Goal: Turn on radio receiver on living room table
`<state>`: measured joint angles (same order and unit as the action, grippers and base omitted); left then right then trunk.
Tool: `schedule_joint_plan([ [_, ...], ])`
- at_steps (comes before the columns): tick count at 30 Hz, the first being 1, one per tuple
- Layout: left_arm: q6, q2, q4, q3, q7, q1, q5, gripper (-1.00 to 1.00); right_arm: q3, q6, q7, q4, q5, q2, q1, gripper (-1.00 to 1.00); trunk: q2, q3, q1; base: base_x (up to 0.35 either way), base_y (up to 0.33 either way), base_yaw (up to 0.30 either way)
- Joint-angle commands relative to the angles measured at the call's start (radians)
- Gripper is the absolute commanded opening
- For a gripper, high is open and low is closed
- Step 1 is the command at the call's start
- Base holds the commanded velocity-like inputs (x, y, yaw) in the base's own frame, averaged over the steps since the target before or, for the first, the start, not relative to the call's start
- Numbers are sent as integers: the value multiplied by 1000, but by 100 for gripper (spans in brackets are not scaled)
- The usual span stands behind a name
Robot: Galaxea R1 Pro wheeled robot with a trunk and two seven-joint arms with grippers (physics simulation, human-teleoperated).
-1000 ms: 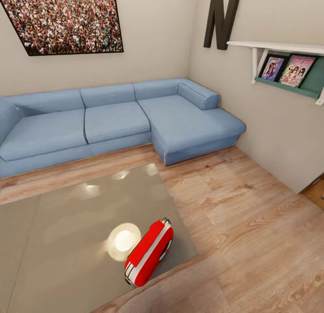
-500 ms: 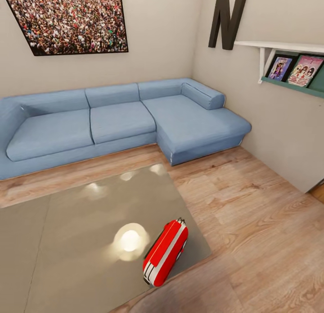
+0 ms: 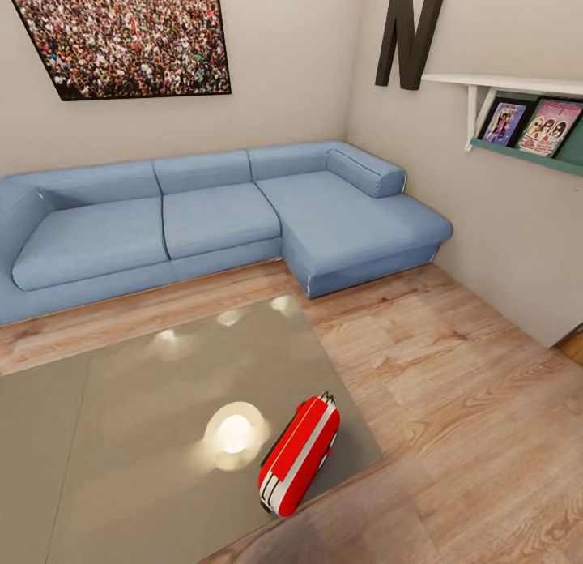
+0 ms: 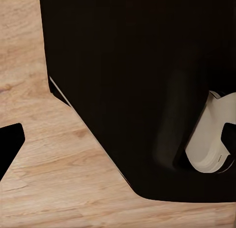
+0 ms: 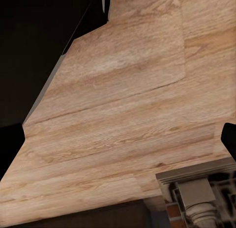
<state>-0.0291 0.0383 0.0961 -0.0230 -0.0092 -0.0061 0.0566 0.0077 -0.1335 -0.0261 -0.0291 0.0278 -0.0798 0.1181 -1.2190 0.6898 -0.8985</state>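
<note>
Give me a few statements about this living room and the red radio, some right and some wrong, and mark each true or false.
1. The radio receiver sits on the table, near its right-hand corner closest to the camera. True.
2. The sofa is green. False: it is blue.
3. A large black letter N hangs on the wall. True.
4. The radio lies on the wood floor. False: it rests on the glossy table top.
5. A gripper is pressing the radio's dial. False: nothing touches the radio in the head view.
</note>
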Motion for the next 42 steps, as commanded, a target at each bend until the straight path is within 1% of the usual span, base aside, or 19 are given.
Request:
schedule_joint_plan([
  [1, 0, 0, 0, 0, 0, 0, 0, 100, 0, 0, 0, 0, 0, 0, 0, 100, 0, 0, 0, 0, 0, 0],
  [25, -3, 1, 13, 3, 0, 0, 0, 100, 0, -4, -2, -2, 3, 0, 0, 100, 0, 0, 0, 0, 0, 0],
  [27, -14, 11, 2, 10, 4, 12, -6, 100, -12, -16, -13, 10, 6, -8, 12, 100, 0, 0, 0, 0, 0, 0],
  [30, -31, 11, -11, 10, 4, 28, -6, 100, -29, -33, -16, 27, 6, -8, 29, 100, 0, 0, 0, 0, 0, 0],
  [31, -37, 10, -9, 10, 3, 22, -6, 100, -35, -38, -15, 33, 6, -8, 35, 100, 0, 0, 0, 0, 0, 0],
  [34, -40, 5, -6, 10, 2, 12, -6, 100, -31, -55, -13, 44, 5, -7, 34, 100, 0, 0, 0, 0, 0, 0],
  [42, -40, 2, -6, 13, 2, 8, -6, 100, -28, -94, -12, 3, 4, -7, 32, 100, 0, 0, 0, 0, 0, 0],
])
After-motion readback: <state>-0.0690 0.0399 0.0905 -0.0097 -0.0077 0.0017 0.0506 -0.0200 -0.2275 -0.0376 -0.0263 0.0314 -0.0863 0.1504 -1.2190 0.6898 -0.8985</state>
